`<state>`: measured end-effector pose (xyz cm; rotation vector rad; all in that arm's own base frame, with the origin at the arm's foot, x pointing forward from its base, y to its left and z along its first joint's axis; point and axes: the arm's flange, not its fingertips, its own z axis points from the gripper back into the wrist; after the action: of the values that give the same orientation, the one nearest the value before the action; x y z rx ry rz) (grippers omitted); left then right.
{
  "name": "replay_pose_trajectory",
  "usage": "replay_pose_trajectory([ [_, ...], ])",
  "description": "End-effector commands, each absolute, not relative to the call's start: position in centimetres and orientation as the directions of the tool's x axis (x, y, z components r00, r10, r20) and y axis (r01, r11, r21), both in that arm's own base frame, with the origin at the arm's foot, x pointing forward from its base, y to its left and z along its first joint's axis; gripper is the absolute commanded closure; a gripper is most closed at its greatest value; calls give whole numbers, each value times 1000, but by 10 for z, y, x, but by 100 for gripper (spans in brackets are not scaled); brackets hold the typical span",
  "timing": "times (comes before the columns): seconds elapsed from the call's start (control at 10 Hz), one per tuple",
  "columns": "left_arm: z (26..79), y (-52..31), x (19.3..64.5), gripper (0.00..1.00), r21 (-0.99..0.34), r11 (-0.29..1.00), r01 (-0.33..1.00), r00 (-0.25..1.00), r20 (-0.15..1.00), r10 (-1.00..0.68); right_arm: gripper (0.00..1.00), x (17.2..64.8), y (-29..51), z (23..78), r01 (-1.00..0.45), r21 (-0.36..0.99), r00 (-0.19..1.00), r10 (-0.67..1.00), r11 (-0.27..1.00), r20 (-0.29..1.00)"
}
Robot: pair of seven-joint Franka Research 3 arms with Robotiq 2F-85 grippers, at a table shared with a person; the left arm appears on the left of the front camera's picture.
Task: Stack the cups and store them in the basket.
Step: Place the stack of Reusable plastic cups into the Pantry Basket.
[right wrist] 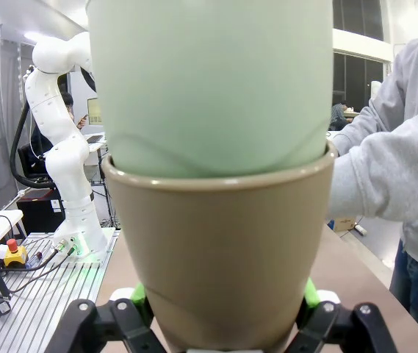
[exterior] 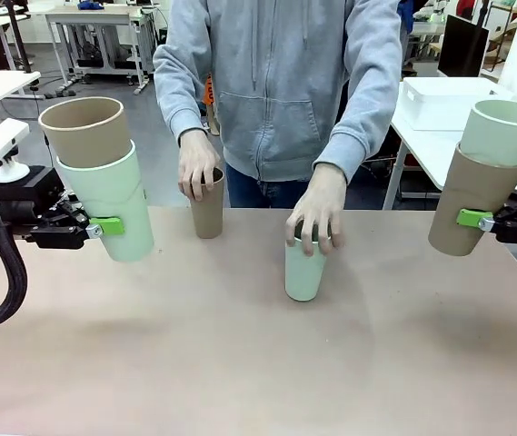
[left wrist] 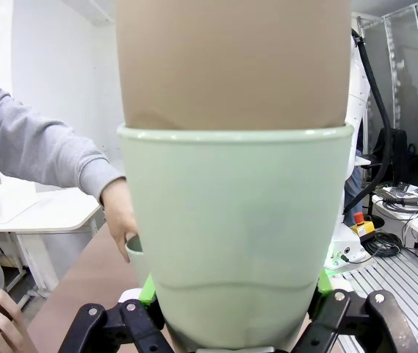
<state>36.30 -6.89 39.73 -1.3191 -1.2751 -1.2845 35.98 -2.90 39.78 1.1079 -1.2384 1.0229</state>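
**Two stacks aloft, two cups on the counter**

Left jaws are clenched on the left stack (exterior: 105, 198), tan nested in mint. Right jaws grip the right stack (exterior: 470, 198), mint in tan. Both are near upright, off the counter (exterior: 240, 363). Between them stand a tan cup (exterior: 208, 216), nearer the left arm, and a mint cup (exterior: 303, 271), nearer the right. Each is under one of the person's hands (exterior: 199, 168). Six cups: three mint, three tan.

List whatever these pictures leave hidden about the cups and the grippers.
- Front view: a hand covers the mouth of the tan cup, so its inside is hidden.
- Front view: another hand covers the mint cup likewise.
- Front view: the right gripper is cut by the picture's edge, its far finger behind the right stack.
- Left wrist view: the left stack, in the left gripper, blocks most of the table.
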Motion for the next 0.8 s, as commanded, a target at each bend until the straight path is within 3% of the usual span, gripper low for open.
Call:
replay_pose_trajectory([
  [0.0,399,-69,363,15,79,-97,992,-70,993,98,16,360,-30,399,-981,60,60,-7,183,998],
  [0.7,399,-69,363,15,79,-97,992,-70,993,98,16,360,-30,399,-981,60,60,-7,183,998],
])
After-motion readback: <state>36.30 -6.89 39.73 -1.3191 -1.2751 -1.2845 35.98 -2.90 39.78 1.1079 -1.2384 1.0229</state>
